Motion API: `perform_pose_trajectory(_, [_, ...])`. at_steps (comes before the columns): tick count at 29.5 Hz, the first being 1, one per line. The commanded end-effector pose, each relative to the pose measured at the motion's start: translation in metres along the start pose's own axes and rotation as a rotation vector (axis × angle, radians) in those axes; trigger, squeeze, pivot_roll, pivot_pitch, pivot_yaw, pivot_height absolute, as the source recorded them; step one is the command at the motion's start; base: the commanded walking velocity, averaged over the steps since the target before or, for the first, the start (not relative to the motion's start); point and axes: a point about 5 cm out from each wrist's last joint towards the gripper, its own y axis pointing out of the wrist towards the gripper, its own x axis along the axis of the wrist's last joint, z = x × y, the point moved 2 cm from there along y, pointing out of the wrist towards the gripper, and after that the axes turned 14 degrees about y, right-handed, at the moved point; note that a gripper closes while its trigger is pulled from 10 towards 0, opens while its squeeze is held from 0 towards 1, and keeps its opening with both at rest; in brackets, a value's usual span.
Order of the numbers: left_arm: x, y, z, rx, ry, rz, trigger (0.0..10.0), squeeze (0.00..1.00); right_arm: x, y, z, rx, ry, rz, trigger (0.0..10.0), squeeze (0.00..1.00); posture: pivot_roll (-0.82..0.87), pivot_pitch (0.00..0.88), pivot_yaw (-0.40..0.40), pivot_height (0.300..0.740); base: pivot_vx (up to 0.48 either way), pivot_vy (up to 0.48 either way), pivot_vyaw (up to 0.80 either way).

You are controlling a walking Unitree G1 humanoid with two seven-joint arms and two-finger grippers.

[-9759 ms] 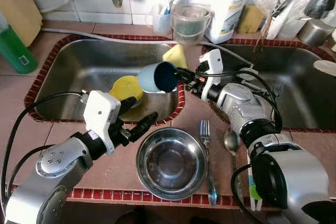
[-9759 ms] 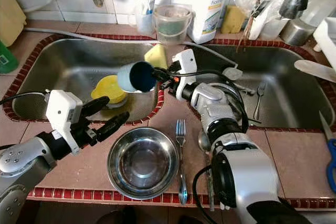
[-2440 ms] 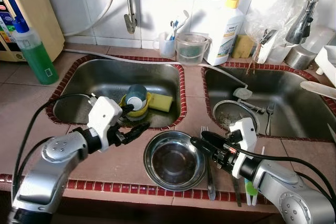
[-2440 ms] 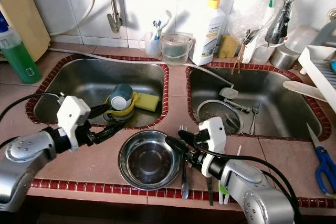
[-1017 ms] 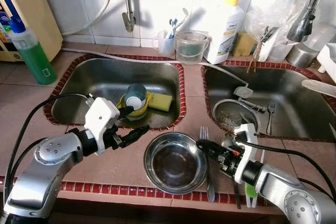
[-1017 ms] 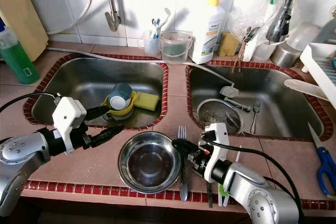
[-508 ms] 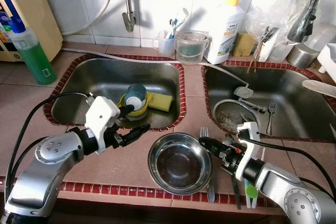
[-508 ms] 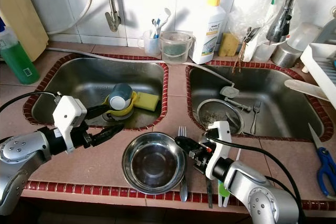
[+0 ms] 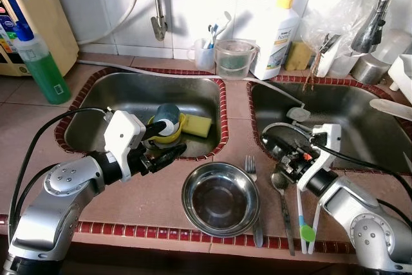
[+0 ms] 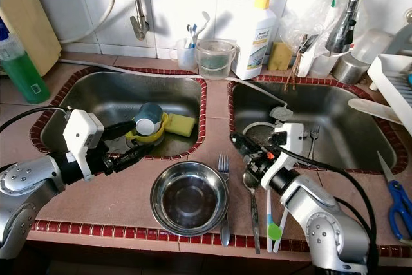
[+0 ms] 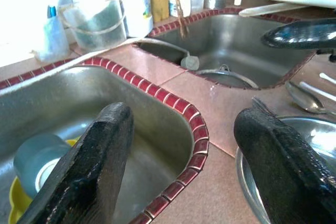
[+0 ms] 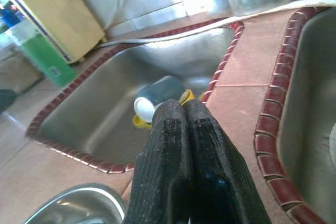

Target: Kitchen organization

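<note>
A steel bowl (image 9: pixel 221 199) sits upright on the tiled counter in front of the two sinks, with a fork (image 9: pixel 252 185) and a spoon (image 9: pixel 280 188) lying to its right. My left gripper (image 9: pixel 168 142) is open and holds nothing, hovering at the left sink's front rim just left of the bowl; its fingers (image 11: pixel 100 166) stand wide apart. A blue cup (image 9: pixel 166 116) lies on a yellow bowl (image 9: pixel 170 133) in the left sink, beside a yellow sponge (image 9: pixel 200 125). My right gripper (image 9: pixel 269 140) is shut with nothing in it, over the right sink's front left corner, above the spoon.
A green bottle (image 9: pixel 42 62) stands at the far left. A white detergent bottle (image 9: pixel 277 30), a clear cup (image 9: pixel 233 59) and a toothbrush holder (image 9: pixel 205 53) line the back wall. The right sink holds a strainer (image 9: pixel 286 130) and a fork (image 9: pixel 331 136). Blue scissors (image 10: pixel 400 207) lie far right.
My right gripper has lifted away from the bowl's right rim and moved back toward the right sink, uncovering the spoon. The left gripper and the bowl have hardly moved.
</note>
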Motion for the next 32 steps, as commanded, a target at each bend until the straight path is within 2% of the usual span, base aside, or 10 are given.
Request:
perform_pose_trajectory(1, [0.003,-0.001,0.003,0.002,0.000,-0.005,10.0,0.00,0.006,-0.002,-0.004,-0.019,-0.011,-0.023,10.0,0.00,-0.04,0.029,0.001,0.740,0.000,0.000,0.00])
perform_pose_trajectory(8, [0.003,0.000,0.002,0.005,-0.004,-0.006,10.0,0.00,0.007,-0.001,-0.001,-0.004,-0.008,-0.046,10.0,0.00,-0.04,0.029,0.000,0.740,0.000,0.000,0.00])
perform_pose_trajectory(15, [0.002,0.000,0.001,0.004,-0.007,-0.006,10.0,0.00,0.024,-0.003,0.003,0.028,0.012,-0.151,10.0,0.00,-0.04,0.034,0.001,0.740,0.000,0.000,0.00])
perform_pose_trajectory(21, [0.002,0.000,0.001,0.002,-0.010,-0.005,10.0,0.00,0.023,-0.002,0.002,0.026,0.023,-0.144,10.0,0.00,-0.04,0.036,0.003,0.740,0.000,0.000,0.00])
perform_pose_trajectory(22, [0.002,0.000,0.001,0.001,-0.009,-0.004,10.0,0.00,0.020,-0.002,0.003,0.035,0.026,-0.135,10.0,1.00,-0.04,0.036,0.002,0.740,0.000,0.000,0.00])
perform_pose_trajectory(24, [0.003,-0.001,0.002,0.003,-0.008,-0.004,10.0,0.00,0.013,-0.003,0.008,0.059,0.014,-0.105,10.0,1.00,-0.04,0.040,0.005,0.740,0.000,0.000,0.00])
perform_pose_trajectory(28, [0.003,-0.001,0.003,0.005,-0.009,-0.004,10.0,0.00,0.006,-0.003,0.008,0.053,0.011,-0.073,10.0,1.00,-0.04,0.041,0.007,0.740,0.000,0.000,0.00])
perform_pose_trajectory(32, [0.003,0.000,0.003,0.005,-0.010,-0.004,10.0,0.00,0.000,-0.003,0.005,0.028,-0.028,-0.055,10.0,1.00,-0.04,0.045,0.008,0.740,0.000,0.000,0.00])
